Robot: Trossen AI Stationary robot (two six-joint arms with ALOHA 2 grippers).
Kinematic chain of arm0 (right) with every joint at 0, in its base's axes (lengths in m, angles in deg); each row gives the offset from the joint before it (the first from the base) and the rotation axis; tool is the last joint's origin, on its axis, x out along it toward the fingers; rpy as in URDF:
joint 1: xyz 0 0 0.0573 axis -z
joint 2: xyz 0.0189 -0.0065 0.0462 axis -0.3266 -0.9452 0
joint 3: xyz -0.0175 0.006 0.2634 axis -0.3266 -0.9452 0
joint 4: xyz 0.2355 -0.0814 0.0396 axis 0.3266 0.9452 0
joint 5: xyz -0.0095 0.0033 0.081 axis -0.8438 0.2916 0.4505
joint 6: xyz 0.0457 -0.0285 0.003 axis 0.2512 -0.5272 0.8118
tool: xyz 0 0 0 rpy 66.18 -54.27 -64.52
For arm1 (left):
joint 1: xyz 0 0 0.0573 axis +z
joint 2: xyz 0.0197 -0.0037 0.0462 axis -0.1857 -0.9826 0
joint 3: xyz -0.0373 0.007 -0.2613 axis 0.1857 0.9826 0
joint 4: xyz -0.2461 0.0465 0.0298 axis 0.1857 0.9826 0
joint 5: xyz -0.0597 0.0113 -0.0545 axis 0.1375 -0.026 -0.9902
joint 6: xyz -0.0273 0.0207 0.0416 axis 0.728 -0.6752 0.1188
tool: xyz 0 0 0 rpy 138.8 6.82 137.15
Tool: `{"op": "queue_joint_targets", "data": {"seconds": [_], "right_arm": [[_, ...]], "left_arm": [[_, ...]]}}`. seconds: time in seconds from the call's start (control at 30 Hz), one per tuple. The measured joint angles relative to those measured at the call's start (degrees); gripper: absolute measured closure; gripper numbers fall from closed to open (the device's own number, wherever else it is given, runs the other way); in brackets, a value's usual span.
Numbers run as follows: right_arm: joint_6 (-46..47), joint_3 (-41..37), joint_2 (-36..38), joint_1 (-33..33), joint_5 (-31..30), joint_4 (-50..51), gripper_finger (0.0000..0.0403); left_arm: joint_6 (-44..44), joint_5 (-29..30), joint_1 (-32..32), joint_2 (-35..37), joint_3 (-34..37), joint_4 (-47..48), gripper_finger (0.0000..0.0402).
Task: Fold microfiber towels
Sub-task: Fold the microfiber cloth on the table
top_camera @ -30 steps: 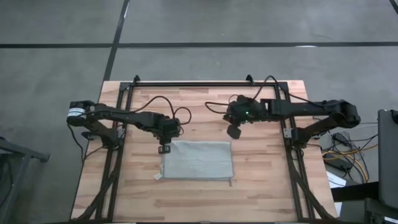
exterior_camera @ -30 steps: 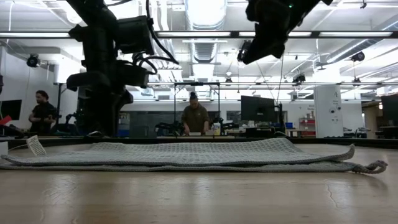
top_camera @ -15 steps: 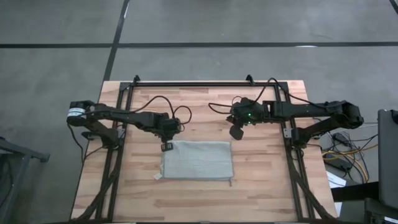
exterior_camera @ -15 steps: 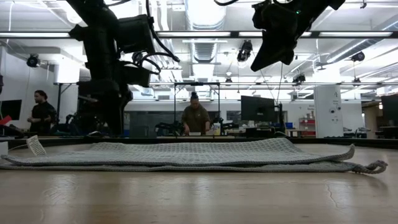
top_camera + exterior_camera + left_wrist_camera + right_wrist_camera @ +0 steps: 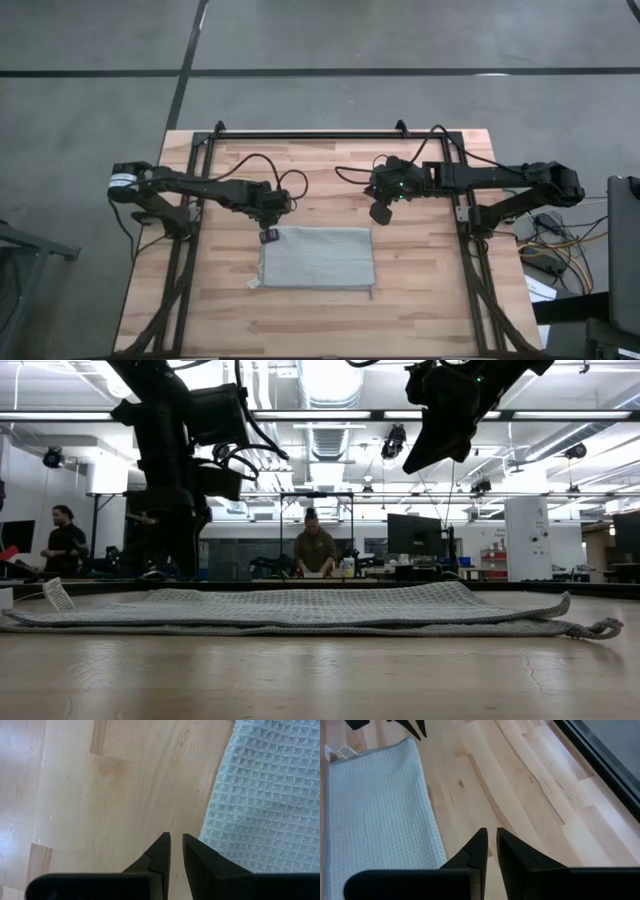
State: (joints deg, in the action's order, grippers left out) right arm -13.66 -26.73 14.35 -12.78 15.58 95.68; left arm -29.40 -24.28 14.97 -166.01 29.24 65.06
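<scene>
Starting on your left, your left gripper (image 5: pixel 268 236) sat low over the wooden table (image 5: pixel 420 310), its two dark fingers (image 5: pixel 161 851) drawn nearly together with only a thin slit between them and nothing caught in that slit. The towel (image 5: pixel 318 257) lay just beside that gripper: from the left wrist view, the waffle-textured cloth (image 5: pixel 265 800) began right next to the fingertips, its edge running alongside them over bare wood, and your fingers did not touch it. From above, the gripper stood at the towel's far-left corner, just off the cloth.

Moving toward the middle, the towel was spread flat as a folded rectangle, two layers showing along its near edge in the low view (image 5: pixel 300 615). A small white tag (image 5: pixel 58 594) stuck up at its left end.

On your right, the right gripper (image 5: pixel 379 212) hung raised above the table, well clear of the cloth. Its fingers (image 5: pixel 477 851) were likewise pressed almost closed and empty. The towel (image 5: pixel 375 815) lay off to one side of and below that gripper, its far-right corner the nearest part, with bare wood directly under the fingertips.

Behind the table, two people (image 5: pixel 316 550) stood in the room.
</scene>
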Motion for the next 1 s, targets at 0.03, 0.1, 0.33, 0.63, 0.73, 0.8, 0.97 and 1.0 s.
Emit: {"op": "queue_joint_targets", "data": {"seconds": [0.03, 0.1, 0.33, 0.63, 0.73, 0.8, 0.97, 1.0], "right_arm": [[-0.11, 0.0, 0.01, 0.0, 0.0, -0.01, 0.0365], [-0.36, 0.0, 0.0, 0.0, 0.0, -0.01, 0.0364], [-1.17, 0.26, 0.0, 0.0, -0.04, -0.07, 0.0365], [-1.02, 0.26, 0.0, 0.0, 0.02, -0.04, 0.0365], [-1.02, 0.26, 0.0, 0.0, 0.02, -0.04, 0.0365], [-1.06, 0.26, 0.0, 0.0, 0.04, -0.04, 0.0365], [-1.21, 0.22, 0.0, 0.0, 0.04, -0.01, 0.0364], [-1.21, 0.22, 0.0, 0.0, 0.04, -0.02, 0.0365]], "left_arm": [[0.0, 0.0, 0.0, 0.0, 0.0, 0.02, 0.0348], [0.0, 0.0, 0.0, 0.0, 0.0, 0.0, 0.0348], [0.0, 0.0, 0.0, 0.0, 0.0, -0.02, 0.0348], [0.01, -0.24, 0.0, 0.0, 0.0, -0.04, 0.0348], [0.13, -0.24, 0.0, 0.0, 0.0, -0.07, 0.0348], [0.08, -0.28, 0.0, 0.0, 0.0, -0.05, 0.0348], [-9.45, -4.08, -0.02, 0.0, 0.0, -0.07, 0.0348], [-10.89, -5.03, -0.02, 0.0, 0.0, -0.07, 0.0348]]}}
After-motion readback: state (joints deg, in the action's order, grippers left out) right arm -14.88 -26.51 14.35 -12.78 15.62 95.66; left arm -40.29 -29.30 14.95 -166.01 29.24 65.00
